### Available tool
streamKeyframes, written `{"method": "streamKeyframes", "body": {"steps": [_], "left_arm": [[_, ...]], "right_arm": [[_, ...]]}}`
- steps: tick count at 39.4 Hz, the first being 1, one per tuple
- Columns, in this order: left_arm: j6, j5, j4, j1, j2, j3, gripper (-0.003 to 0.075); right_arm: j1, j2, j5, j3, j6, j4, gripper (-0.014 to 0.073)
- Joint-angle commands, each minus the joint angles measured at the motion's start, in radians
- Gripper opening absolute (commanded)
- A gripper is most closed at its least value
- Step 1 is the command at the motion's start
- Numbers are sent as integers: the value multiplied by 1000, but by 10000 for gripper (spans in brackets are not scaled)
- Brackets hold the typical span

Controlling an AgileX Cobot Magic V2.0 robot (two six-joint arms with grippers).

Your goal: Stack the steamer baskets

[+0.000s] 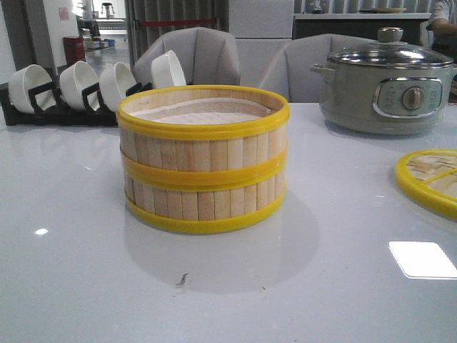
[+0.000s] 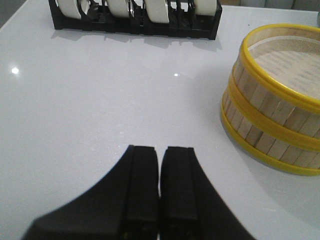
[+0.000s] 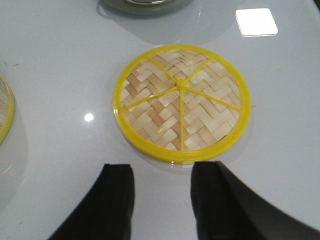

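Observation:
Two steamer baskets stand stacked at the table's middle, the upper basket [image 1: 203, 136] on the lower basket [image 1: 203, 204], with a white paper liner inside the upper one. The stack also shows in the left wrist view [image 2: 275, 120]. My left gripper [image 2: 160, 155] is shut and empty over bare table, apart from the stack. My right gripper [image 3: 162, 172] is open and empty, just short of the flat woven yellow-rimmed lid [image 3: 181, 102]. A sliver of the stack's rim [image 3: 6, 115] shows in the right wrist view. Neither gripper shows in the front view.
The lid [image 1: 430, 179] lies at the right edge of the front view. A grey electric pot with a glass lid [image 1: 385, 82] stands at the back right. A black rack of white bowls [image 1: 86, 89] stands at the back left, also in the left wrist view [image 2: 135, 17].

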Motion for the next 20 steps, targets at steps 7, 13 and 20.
{"method": "streamKeyframes", "body": {"steps": [7, 13, 20], "left_arm": [[-6, -87, 2, 0, -2, -31, 86], [-6, -87, 2, 0, -2, -31, 86], [-6, -87, 2, 0, -2, -31, 86]], "right_arm": [[0, 70, -73, -38, 0, 30, 393], [-2, 173, -117, -55, 0, 30, 393], [-3, 364, -138, -156, 0, 25, 393]]}}
